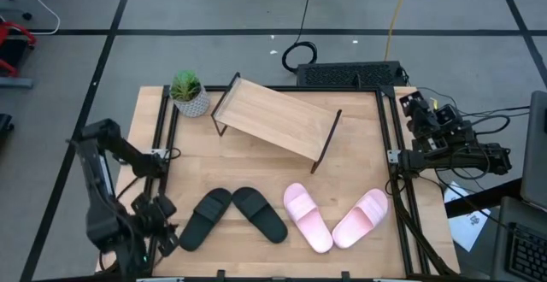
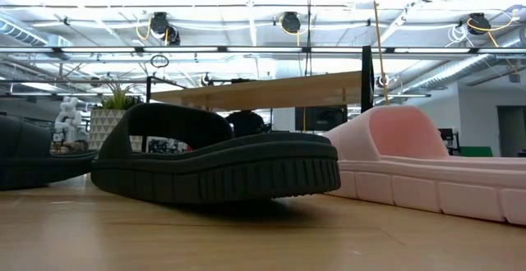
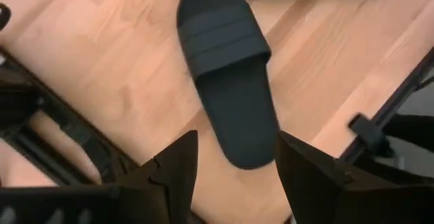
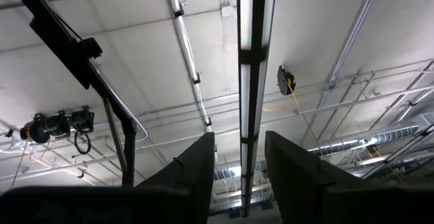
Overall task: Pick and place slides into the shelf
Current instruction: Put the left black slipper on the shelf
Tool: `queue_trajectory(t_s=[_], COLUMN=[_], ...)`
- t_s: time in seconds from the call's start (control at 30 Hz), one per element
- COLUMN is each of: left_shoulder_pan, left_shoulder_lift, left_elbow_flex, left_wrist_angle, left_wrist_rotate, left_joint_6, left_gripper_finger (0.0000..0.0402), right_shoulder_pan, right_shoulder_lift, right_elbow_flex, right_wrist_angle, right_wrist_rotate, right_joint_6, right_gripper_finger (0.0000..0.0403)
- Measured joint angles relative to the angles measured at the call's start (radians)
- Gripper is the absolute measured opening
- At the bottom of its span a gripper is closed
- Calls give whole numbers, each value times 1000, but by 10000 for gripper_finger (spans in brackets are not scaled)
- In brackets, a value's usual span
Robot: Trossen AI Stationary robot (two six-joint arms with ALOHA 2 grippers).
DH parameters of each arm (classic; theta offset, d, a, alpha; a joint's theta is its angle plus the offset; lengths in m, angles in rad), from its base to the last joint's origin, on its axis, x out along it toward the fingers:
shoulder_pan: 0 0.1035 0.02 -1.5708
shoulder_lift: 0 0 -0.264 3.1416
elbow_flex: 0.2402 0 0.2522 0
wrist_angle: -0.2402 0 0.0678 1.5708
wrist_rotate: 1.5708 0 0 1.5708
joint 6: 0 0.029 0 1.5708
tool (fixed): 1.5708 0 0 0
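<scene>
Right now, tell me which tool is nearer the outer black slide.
Left. The left tool hangs open well above the heel of the black slide at the table's near left. The right tool sits folded beyond the table's right edge, pointing at the ceiling.

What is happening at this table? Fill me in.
Nothing has been shelved yet. The shelf stands bare at the back, and all four slides lie on the table in front of it: the black pair to the left, the pink pair to the right. The left gripper hovers open over the heel of one black slide, touching nothing. The right gripper is parked off the table's right edge, pointing at the ceiling, holding nothing.
</scene>
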Motion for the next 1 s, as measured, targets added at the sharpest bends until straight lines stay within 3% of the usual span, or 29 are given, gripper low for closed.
queue_trajectory(t_s=[0.13, 0.33, 0.7, 1.0], left_shoulder_pan=[-20, -59, -60, -59], left_shoulder_lift=[67, 149, 291, 361], left_elbow_flex=[0, 0, 0, -93], left_wrist_angle=[-6, -17, -57, -33], left_wrist_rotate=[-81, -72, -82, -103], left_joint_6=[-7, -84, -12, -255], left_gripper_finger=[191, 191, 191, 191], right_shoulder_pan=[0, 0, 0, 0], right_shoulder_lift=[0, 0, 0, 0], right_elbow_flex=[0, 0, 0, 0], right_wrist_angle=[-12, -14, -19, -43], right_wrist_rotate=[0, 1, 1, 1], right_joint_6=[5, 6, 7, 7], right_gripper_finger=[121, 121, 121, 121])
